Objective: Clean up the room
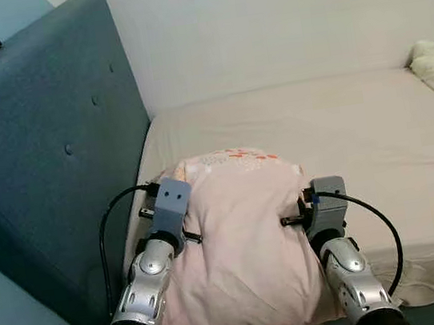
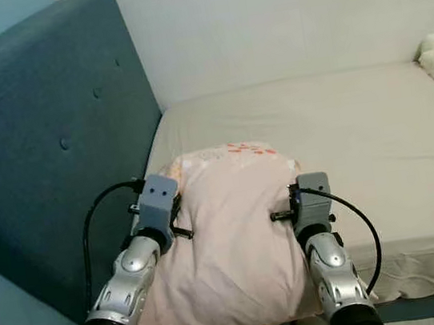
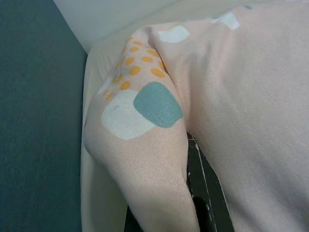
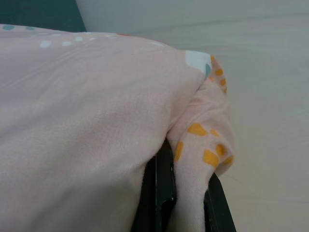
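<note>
We've got the pink pillow (image 1: 241,244) pinched from both sides, low-centre in the head views, its far end over the bare mattress (image 1: 341,125) and its near end hanging past the mattress edge toward us. Left gripper (image 3: 193,193) is clamped on a fold of the padded pillow at the pillow's left side, black finger showing under the cloth in the wrist view. Right gripper (image 4: 186,193) is closed on a bunched corner w/ orange dots, fabric squeezed between the two fingers.

Risk as we see it: the right grip is on loose cover fabric only, not the stuffing, so the case could slide out of a finger if we lift or swing fast, esp. on one side, and the pillow would sag or drop. Also the blue headboard (image 1: 44,138) fills the left of the frame, close to our left arm; a wide swing could snag there.

Pillow looks soft, plump, pale pink w/ white, teal and orange spots.
</note>
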